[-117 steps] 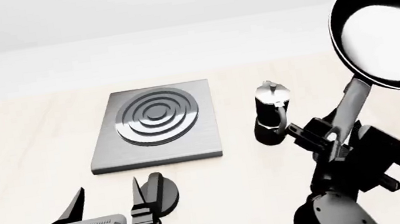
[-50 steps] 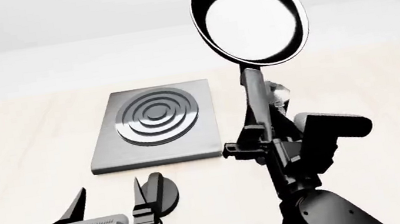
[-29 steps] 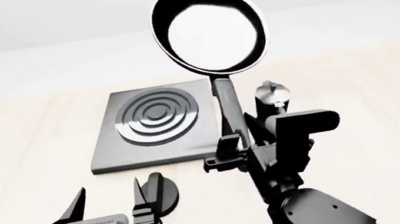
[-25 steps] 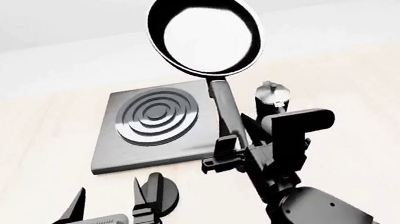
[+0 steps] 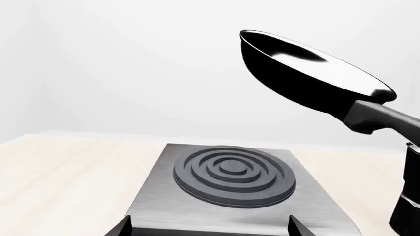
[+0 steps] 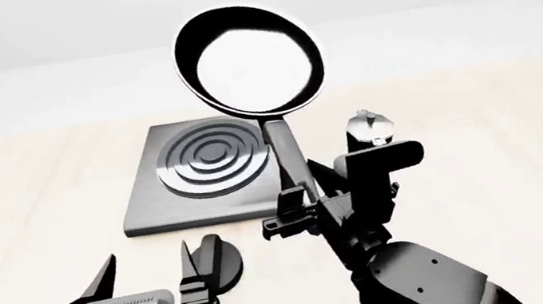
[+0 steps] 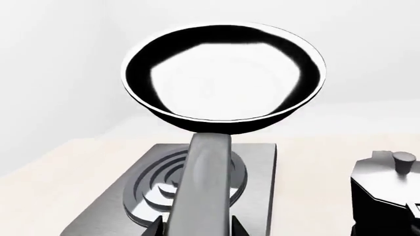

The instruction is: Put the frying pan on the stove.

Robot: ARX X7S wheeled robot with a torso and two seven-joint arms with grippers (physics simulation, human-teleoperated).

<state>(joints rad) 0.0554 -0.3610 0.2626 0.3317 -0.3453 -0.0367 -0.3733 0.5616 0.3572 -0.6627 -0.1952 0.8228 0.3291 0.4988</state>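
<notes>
The frying pan (image 6: 249,62) is glossy black with a bright reflective inside. It is held up in the air, tilted, over the far right part of the stove (image 6: 150,206). My right gripper (image 6: 299,206) is shut on the pan's long handle (image 7: 200,187), with a finger on either side. The stove (image 5: 164,196) is a flat grey plate with dark concentric rings, and nothing rests on it. In the left wrist view the frying pan (image 5: 308,73) hangs well above the plate. My left gripper (image 6: 147,255) stands open and holds nothing, just short of the stove's near edge.
A small black-and-silver moka pot (image 6: 368,133) stands right of the stove, close behind the right arm. A round black knob (image 6: 221,260) lies beside my left gripper's right finger. Pale wooden table top (image 6: 30,196) stretches to the left of the stove.
The right arm has swung the frying pan from the far right leftwards, across the moka pot and over the stove's right side. The left gripper has not moved.
</notes>
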